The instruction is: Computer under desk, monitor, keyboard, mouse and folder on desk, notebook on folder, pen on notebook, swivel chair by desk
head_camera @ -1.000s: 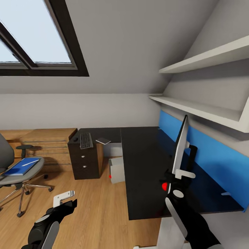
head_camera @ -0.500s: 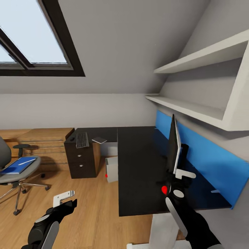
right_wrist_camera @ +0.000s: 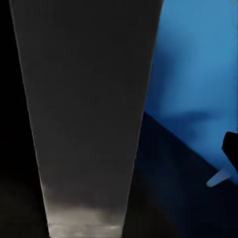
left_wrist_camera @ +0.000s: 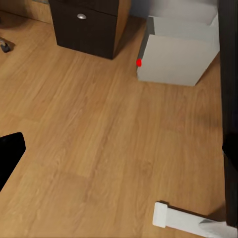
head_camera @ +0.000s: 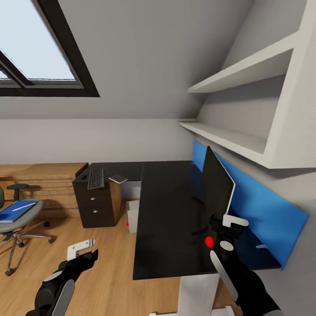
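Observation:
My right gripper (head_camera: 222,229) is shut on the lower edge of the monitor (head_camera: 217,188), a black screen with a red dot, tilted over the black desk (head_camera: 166,210) by the blue wall panel. In the right wrist view the monitor (right_wrist_camera: 84,124) looms close. The keyboard (head_camera: 95,178), mouse (head_camera: 83,176) and notebook (head_camera: 117,178) lie on the desk's far wing. Under the desk stands the grey computer (head_camera: 133,214) (left_wrist_camera: 178,54). At far left, the swivel chair (head_camera: 17,219) carries the blue folder (head_camera: 14,211) with the pen (head_camera: 24,206) on it. My left gripper (head_camera: 82,253) hangs open over the floor.
White shelves (head_camera: 232,136) jut from the right wall above the desk. Black drawers (head_camera: 93,206) (left_wrist_camera: 87,25) support the desk's far wing, with a light wooden cabinet (head_camera: 48,180) beyond. The desk's white leg (head_camera: 197,292) and foot (left_wrist_camera: 188,220) are close by. Wooden floor lies between chair and desk.
The camera has swung right, so the room slides left. The monitor in my right gripper has turned from edge-on to showing its dark face. The left gripper has not moved.

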Controlling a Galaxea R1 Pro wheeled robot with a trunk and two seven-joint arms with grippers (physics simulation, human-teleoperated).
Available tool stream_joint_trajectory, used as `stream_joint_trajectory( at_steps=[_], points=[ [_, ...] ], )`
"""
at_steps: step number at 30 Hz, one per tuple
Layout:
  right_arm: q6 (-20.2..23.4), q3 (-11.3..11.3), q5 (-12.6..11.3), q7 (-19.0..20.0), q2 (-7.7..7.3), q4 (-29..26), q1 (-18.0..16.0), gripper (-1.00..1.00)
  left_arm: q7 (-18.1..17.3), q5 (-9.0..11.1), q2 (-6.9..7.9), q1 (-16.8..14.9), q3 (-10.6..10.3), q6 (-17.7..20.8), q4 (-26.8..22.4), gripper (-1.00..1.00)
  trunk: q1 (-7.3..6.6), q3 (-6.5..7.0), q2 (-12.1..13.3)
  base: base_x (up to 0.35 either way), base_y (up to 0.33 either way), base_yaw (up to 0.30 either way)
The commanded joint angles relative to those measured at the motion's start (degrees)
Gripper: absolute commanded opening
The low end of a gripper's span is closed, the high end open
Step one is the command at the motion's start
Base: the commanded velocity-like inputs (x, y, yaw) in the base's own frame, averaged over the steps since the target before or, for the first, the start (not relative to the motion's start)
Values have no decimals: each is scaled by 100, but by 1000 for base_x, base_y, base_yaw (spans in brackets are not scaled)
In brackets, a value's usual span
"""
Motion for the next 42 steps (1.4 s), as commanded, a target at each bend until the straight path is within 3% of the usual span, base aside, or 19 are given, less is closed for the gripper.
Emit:
stream_joint_trajectory(
  at_steps=[1, 9, 35, 42],
  points=[
    [42, 19, -33, -46, -9, -7, -6, 100, 50, 61, 1, -4, -5, 19, -30, 100, 1, -9, -6, 8, -176, 0],
    [42, 20, -31, -39, -3, -2, -6, 100, 52, 61, 1, -6, -1, 39, -66, 100, 1, -9, -6, -8, -139, 0],
    [-11, 45, -36, 0, 0, 151, -6, 100, 59, 61, -1, -8, -1, 63, 30, 100, 1, -9, -6, -145, -3, 0],
    [-315, 192, -39, 79, 0, 144, -6, 100, 59, 62, 1, -3, 0, 63, 30, 100, 1, -9, -6, -10, 0, 0]
  ],
)
